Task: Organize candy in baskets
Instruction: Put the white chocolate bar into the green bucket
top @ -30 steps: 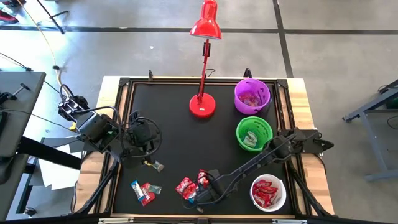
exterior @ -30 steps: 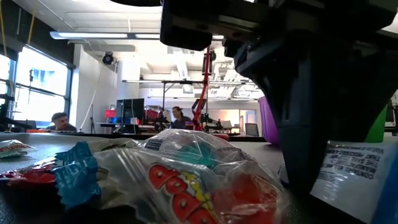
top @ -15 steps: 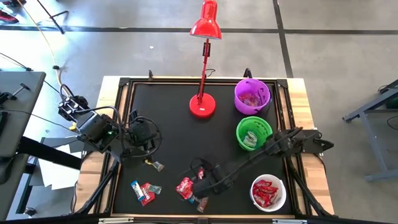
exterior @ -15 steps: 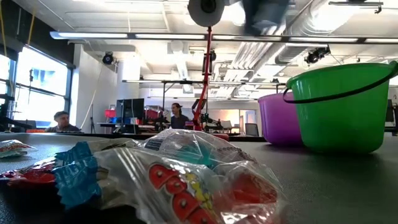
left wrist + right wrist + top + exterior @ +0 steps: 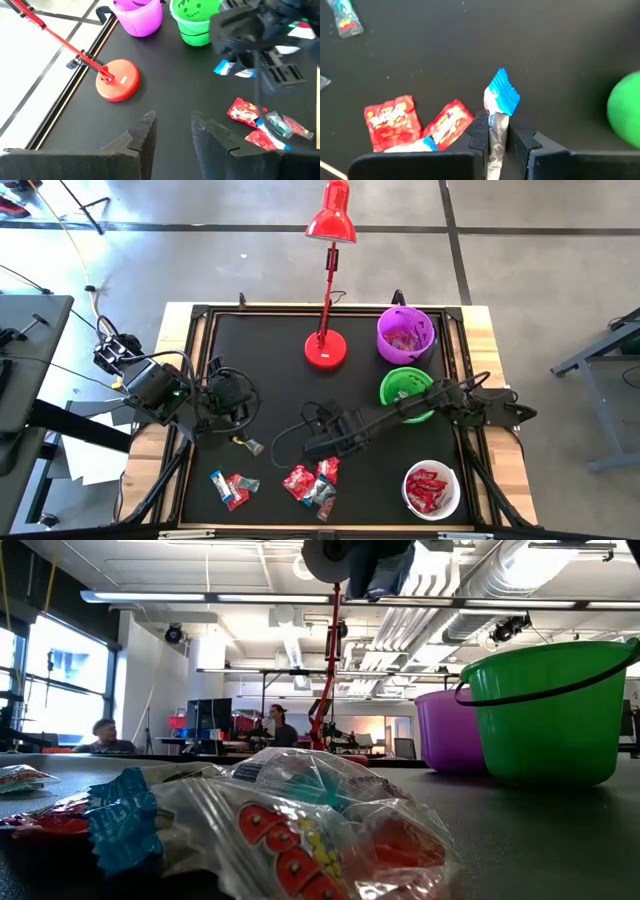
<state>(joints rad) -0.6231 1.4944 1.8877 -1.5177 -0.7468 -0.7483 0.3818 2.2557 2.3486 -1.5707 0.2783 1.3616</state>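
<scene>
My right gripper (image 5: 318, 444) hangs above the mat's middle, shut on a blue-and-white candy (image 5: 501, 98). Under it, a pile of red and blue-white candy (image 5: 311, 482) lies flat near the front edge. More candy (image 5: 231, 487) lies at the front left, and one small piece (image 5: 251, 446) beside it. The purple basket (image 5: 405, 334), green basket (image 5: 406, 390) and white basket (image 5: 431, 489) stand along the right side, each holding candy. My left gripper (image 5: 172, 132) waits open over the mat's left side (image 5: 228, 394), with nothing between its fingers. My right gripper pinches the candy's silvery-white wrapper (image 5: 497, 131) between its two fingers, which point steeply down. The blue crimped end (image 5: 503, 94) sticks out past the fingertips. The candy is lifted clear of the mat and of the pile.
A red desk lamp stands on its round base (image 5: 325, 351) at the mat's far middle, its stem leaning back over the far edge. A raised black frame (image 5: 205, 320) borders the mat. People sit at desks (image 5: 100, 736) in the room beyond.
My right gripper has risen from the candy pile at the front edge and gone toward the far edge, turning at the wrist. It carries the blue-and-white candy, now lifted clear. The pile's remaining candy has stayed on the mat.
</scene>
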